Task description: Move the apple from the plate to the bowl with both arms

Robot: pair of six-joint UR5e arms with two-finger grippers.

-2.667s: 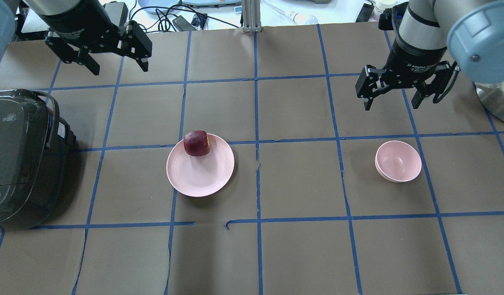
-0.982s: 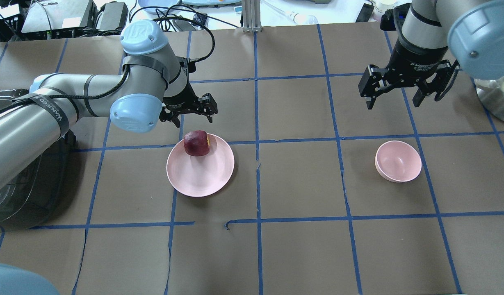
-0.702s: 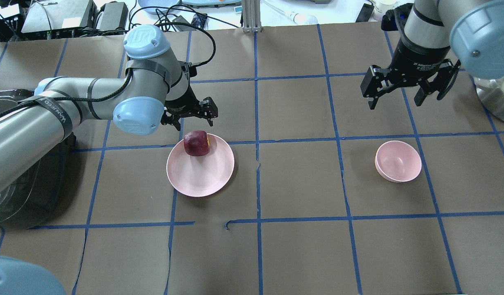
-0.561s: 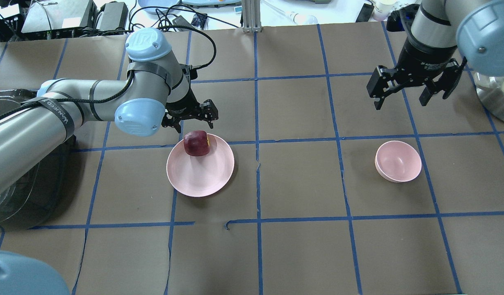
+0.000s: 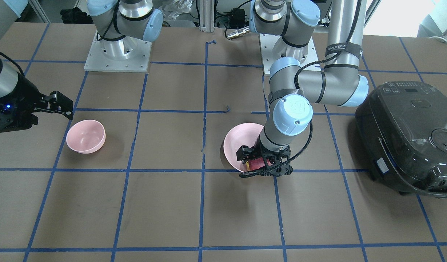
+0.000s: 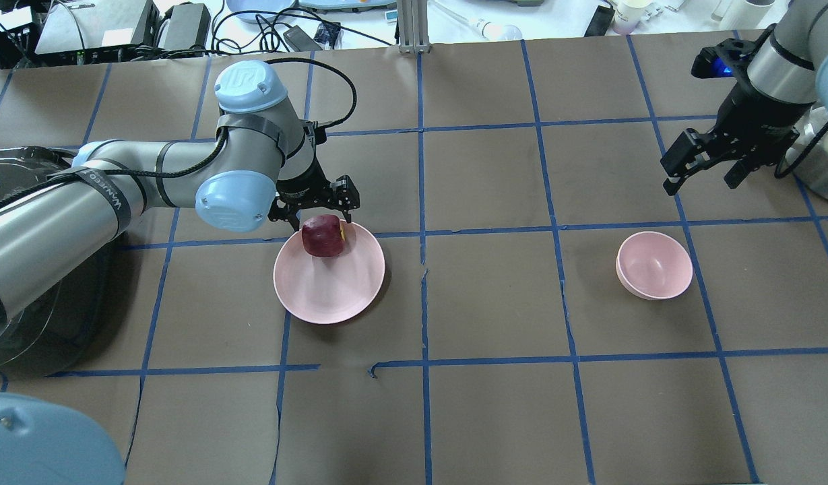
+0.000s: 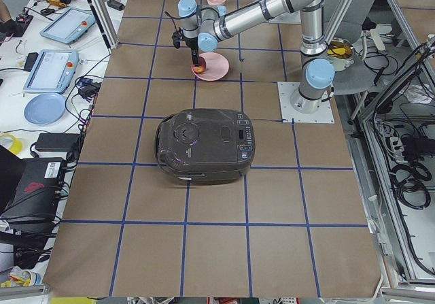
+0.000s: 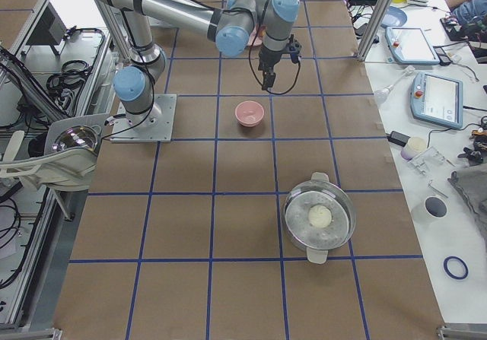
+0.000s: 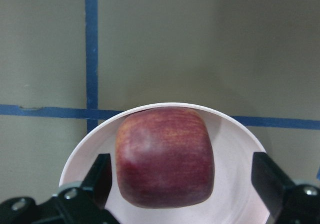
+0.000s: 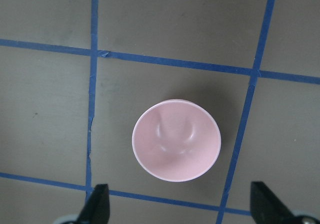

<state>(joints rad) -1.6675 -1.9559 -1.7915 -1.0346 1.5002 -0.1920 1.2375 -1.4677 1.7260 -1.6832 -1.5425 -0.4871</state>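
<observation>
The left gripper is straddling the apple at the far rim of the plate, with its fingers spread on either side. The bench strip between the plate and the bowl is lying open to passage. The rice cooker is blocking the bench's left end, and the steel pot is blocking its right end.

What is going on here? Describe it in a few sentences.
The left gripper is lowered over the apple on the plate. Its open fingers sit on either side of the fruit, not clamped. The right gripper hangs open above the table, apart from the empty bowl. The apple has not left the plate.
</observation>
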